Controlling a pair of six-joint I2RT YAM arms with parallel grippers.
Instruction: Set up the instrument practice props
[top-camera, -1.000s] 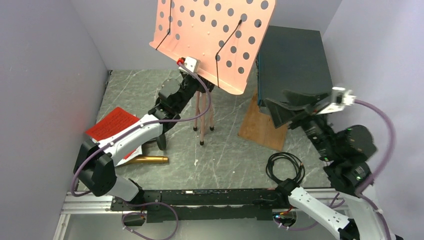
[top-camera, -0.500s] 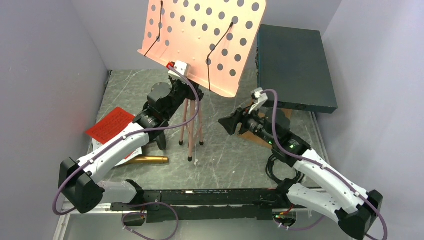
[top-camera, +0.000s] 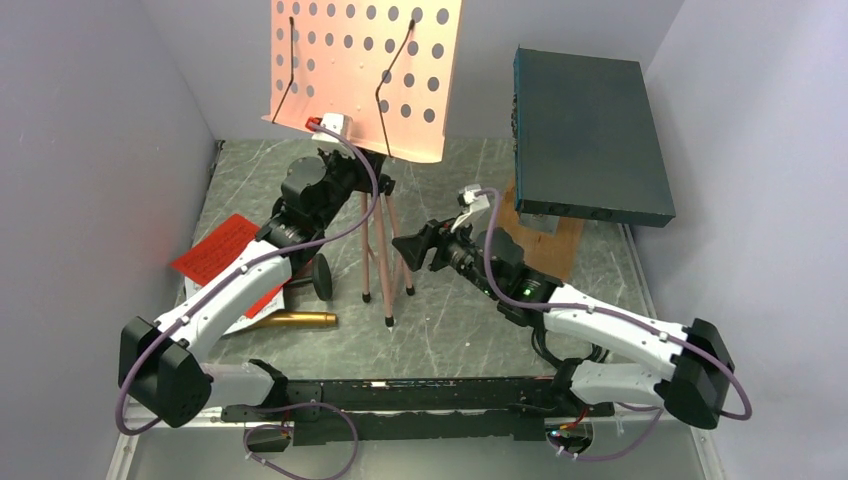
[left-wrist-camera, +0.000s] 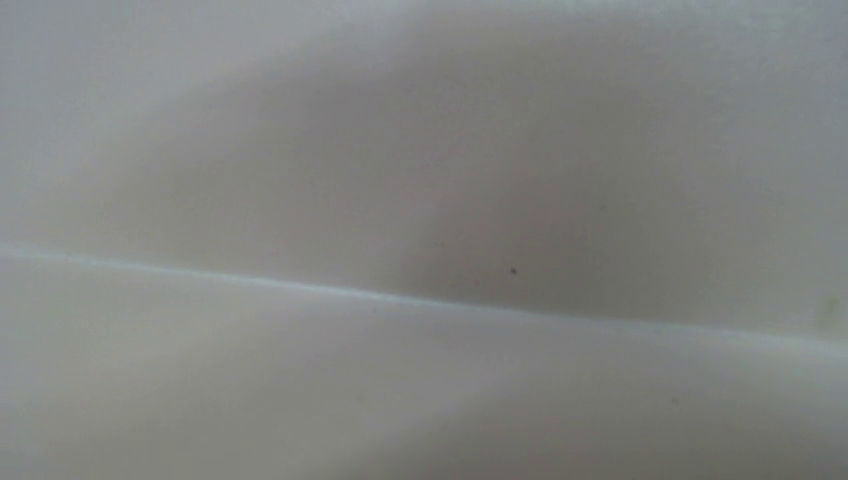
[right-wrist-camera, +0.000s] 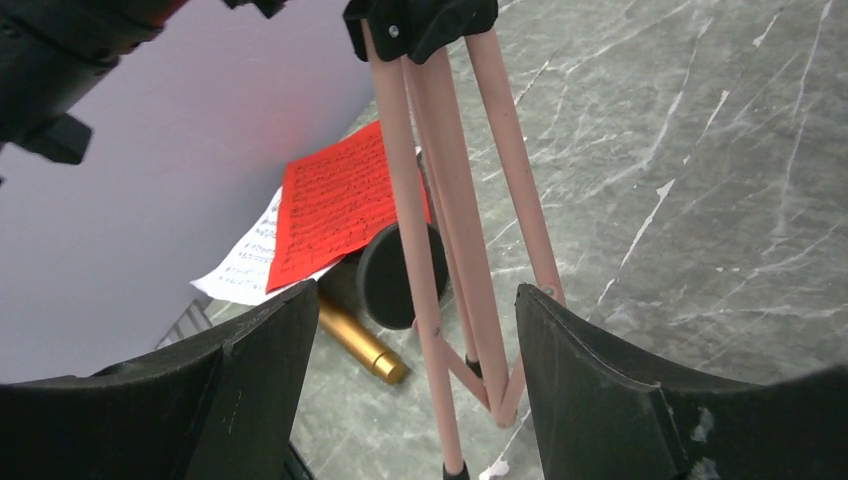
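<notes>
Two robot arms meet at one pink music stand (top-camera: 360, 70) on a grey marbled table (top-camera: 460, 320).
Nearest, on the left, lie one gold microphone (top-camera: 295, 319), one black round-base mic stand (top-camera: 322, 277) and one red music sheet (top-camera: 222, 247). The right wrist view shows a white sheet (right-wrist-camera: 250, 265) under the red one, and the right gripper (right-wrist-camera: 415, 300) released, its jaws wide around the three tripod legs (right-wrist-camera: 440, 200) without touching them. Only the top view shows the left gripper (top-camera: 365, 178) clenched on the stand's black hub under the perforated desk. The left wrist view is a grey blur. Farthest, on the right, one dark teal box (top-camera: 585, 125) rests on a wooden board (top-camera: 545, 245).
</notes>
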